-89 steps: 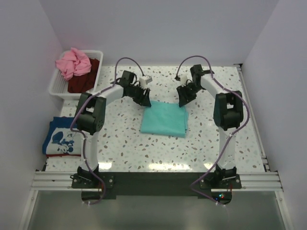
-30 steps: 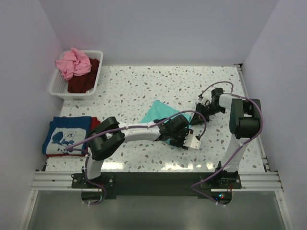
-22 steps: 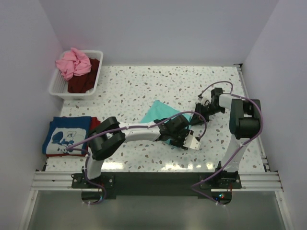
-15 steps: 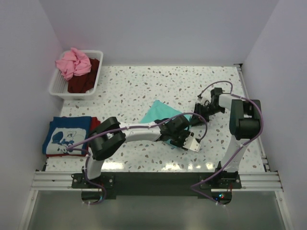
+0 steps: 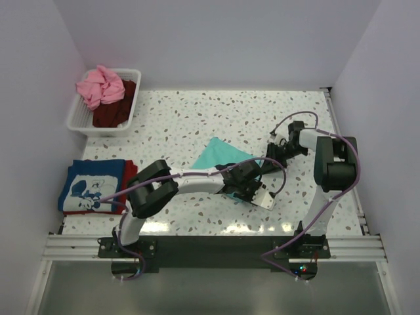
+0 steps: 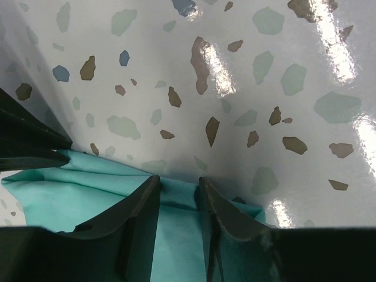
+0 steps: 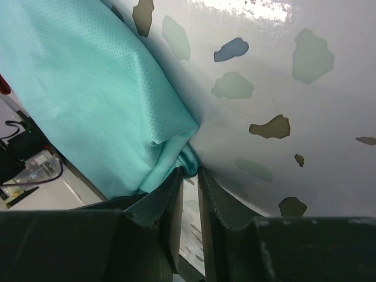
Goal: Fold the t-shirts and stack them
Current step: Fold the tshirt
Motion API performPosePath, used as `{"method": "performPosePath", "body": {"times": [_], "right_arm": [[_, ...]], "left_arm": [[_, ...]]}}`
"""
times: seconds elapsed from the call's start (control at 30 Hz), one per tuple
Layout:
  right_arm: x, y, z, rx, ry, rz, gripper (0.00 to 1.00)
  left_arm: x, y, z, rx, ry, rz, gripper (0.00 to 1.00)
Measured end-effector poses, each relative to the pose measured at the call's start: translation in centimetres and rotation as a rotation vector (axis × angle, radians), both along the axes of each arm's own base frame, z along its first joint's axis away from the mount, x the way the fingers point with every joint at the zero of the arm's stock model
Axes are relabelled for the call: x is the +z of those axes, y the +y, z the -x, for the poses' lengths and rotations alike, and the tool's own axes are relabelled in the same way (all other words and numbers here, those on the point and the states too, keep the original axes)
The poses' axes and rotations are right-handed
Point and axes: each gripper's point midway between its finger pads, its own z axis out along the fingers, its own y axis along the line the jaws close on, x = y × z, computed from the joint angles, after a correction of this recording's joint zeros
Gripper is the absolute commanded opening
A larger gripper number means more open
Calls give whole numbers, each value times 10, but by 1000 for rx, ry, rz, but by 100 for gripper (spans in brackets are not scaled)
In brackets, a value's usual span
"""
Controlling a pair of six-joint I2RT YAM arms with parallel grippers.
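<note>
Speckled white terrazzo tabletop [image 5: 197, 118], pale walls around. Near the middle, thin teal-green cloth t-shirt [image 5: 220, 152], being pinched at its near edge by the left gripper [image 6: 179, 187] and at a bunched right corner by the right gripper [image 7: 188, 171], both still closing on fabric. Light, limp, likely to sag and slip; best taken at corners or hems. No readable writing anywhere; only white print on the folded blue t-shirt [image 5: 92, 185] at the left edge.

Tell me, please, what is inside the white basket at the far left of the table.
A crumpled pink t-shirt lies on top of a dark maroon one in the white basket. Anything beneath them is covered.
</note>
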Motion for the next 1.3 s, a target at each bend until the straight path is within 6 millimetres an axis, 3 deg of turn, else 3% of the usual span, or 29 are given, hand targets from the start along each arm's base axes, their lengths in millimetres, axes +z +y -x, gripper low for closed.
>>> {"method": "performPosePath", "body": {"times": [0.13,0.27,0.33,1.3], "right_arm": [[-1,-1,0,8,-5,10,15],[-3,-3,1,8,-5,23,1],[-3,-3,1,7,-5,26,0],[-3,-4,0,6,-4,32,0]], "left_arm": [[1,-2,-2,3,-4,1,23],[1,-2,-2,4,-4,-2,8],[2,-1,-2,1,-3,-4,0],[9,19,24,-166,80,-133,0]]}}
